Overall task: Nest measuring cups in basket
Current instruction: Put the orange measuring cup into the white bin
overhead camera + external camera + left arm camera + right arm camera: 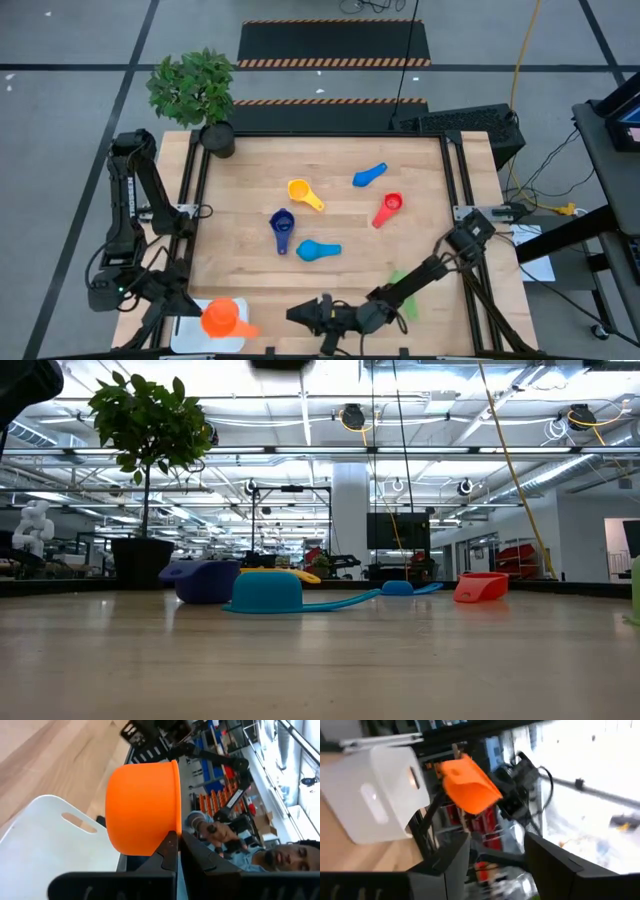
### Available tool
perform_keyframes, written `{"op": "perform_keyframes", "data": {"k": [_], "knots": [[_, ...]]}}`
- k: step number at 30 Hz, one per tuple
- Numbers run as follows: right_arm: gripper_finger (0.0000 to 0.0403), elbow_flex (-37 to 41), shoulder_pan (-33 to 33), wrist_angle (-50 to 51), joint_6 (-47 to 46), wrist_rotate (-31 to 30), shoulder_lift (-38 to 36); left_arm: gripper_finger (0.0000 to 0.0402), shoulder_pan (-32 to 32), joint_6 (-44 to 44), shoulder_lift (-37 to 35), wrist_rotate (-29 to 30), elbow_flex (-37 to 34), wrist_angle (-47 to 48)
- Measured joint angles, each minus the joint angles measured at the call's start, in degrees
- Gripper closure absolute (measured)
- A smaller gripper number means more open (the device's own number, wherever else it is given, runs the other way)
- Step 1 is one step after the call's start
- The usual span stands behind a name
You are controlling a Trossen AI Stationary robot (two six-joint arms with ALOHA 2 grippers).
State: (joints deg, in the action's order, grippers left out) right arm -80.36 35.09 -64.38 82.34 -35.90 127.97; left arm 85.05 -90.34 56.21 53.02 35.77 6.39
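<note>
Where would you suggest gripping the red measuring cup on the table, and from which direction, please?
Take the red measuring cup by its flat handle, coming straight down from above. The handle runs from the bowl toward the table's near edge and lies clear of the other cups, so fingers could probably close across its width.

- The pale table top of jointed wooden boards (330, 215) shows fine grain and a soft satin sheen.
- The big orange plastic measuring cup (142, 807) looks smooth and matt.
- The white rectangular plastic basket (45, 837) is smooth with a faint gloss.
- The small red plastic cup (480, 587) and the teal plastic scoop (268, 593) look smooth, slightly shiny.
- The black frame rails around the table (455, 170) look like matt metal.
</note>
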Motion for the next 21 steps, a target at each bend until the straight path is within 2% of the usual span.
{"op": "perform_keyframes", "data": {"k": [3, 7, 14, 21], "knots": [[0.0218, -1.3, -1.0, -0.4, 4.7, 2.7, 2.0, 0.0398, 0.0, -0.1, 0.0, 1.6, 0.0, 0.0], [0.0218, -6.1, -2.2, 4.1, 6.8, 4.5, 4.2, 0.0393, -0.1, 0.1, 0.0, 3.1, 0.0, 0.0], [0.0218, -12.9, -3.1, 6.9, 13.1, 4.8, 6.6, 0.0398, -0.2, 1.4, 0.0, 3.1, 0.0, 0.4], [0.022, -14.0, -3.0, 15.0, 20.4, 6.8, 7.0, 0.0396, -0.3, 2.0, 0.0, 4.4, 0.0, 0.3]]}}
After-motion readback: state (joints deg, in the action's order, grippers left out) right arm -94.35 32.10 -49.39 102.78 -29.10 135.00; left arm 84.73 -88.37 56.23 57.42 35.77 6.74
